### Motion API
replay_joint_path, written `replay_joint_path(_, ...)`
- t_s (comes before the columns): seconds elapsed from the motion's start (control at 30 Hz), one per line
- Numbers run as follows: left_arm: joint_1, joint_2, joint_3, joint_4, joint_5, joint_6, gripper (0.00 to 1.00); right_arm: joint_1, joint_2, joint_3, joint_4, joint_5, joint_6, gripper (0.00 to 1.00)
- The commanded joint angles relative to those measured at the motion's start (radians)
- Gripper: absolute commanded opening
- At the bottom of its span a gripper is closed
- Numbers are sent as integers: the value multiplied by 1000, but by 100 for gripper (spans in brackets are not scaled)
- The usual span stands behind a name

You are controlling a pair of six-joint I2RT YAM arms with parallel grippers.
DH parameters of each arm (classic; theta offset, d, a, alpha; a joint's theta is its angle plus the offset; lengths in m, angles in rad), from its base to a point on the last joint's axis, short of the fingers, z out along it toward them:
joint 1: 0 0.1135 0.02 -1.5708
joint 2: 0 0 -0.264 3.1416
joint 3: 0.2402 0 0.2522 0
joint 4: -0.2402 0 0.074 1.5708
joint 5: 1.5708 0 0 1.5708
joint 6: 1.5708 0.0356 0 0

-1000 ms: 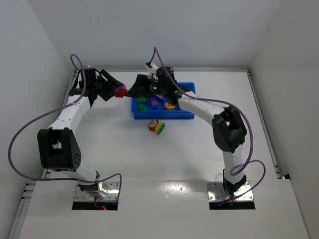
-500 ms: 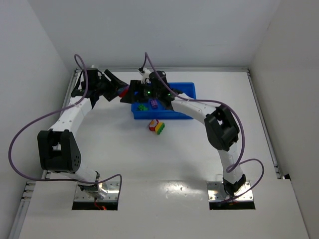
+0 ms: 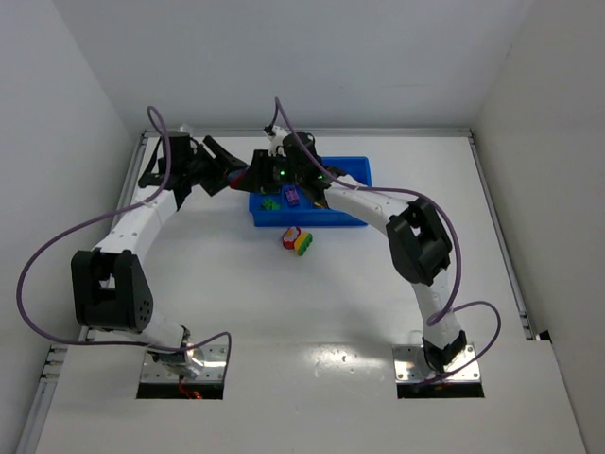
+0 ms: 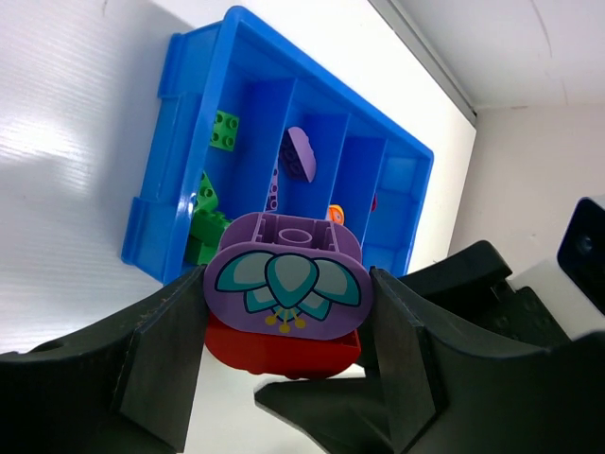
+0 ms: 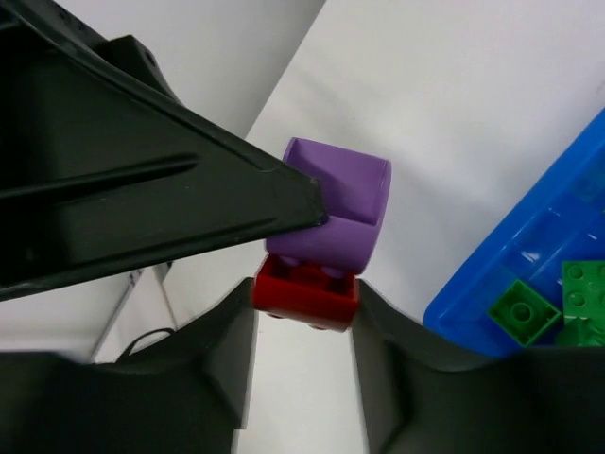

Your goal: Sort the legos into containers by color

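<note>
Left gripper (image 4: 286, 317) clamps purple brick (image 4: 286, 274), right gripper (image 5: 302, 326) pinches red brick (image 5: 304, 288) stuck to it — both mid-air just off left end of blue tray (image 3: 354, 219); pull red straight off the studs, hold left steady — no twisting

We find the left arm (image 3: 132, 222) and right arm (image 3: 378, 203) extended toward the table (image 3: 284, 312)'s far edge, grippers meeting tip to tip. The left gripper (image 4: 284, 312) clamps the purple-and-red lego (image 4: 284, 284) by its purple half. The right gripper (image 5: 304, 301) fingers press its red half.
</note>
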Motion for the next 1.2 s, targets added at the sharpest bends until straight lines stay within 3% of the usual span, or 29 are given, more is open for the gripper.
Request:
replay_joint_path(0.0,-14,-43,-4,28,20,-6,15,7,-3,50,44,13,-15,38)
replay_joint_path(0.37,-14,-43,-13,28,6,3,12,-2,-3,50,35,31,-54,1)
replay_joint_path(0.83,107,89,178,58,-71,39,11,47,-157,-105,44,11,-232,0)
replay_joint_path(0.97,107,80,163,58,-48,40,11,35,-205,-141,30,36,-264,0)
replay_joint_path(1.17,14,43,77,58,-48,58,11,-54,-357,-268,-77,180,-377,0)
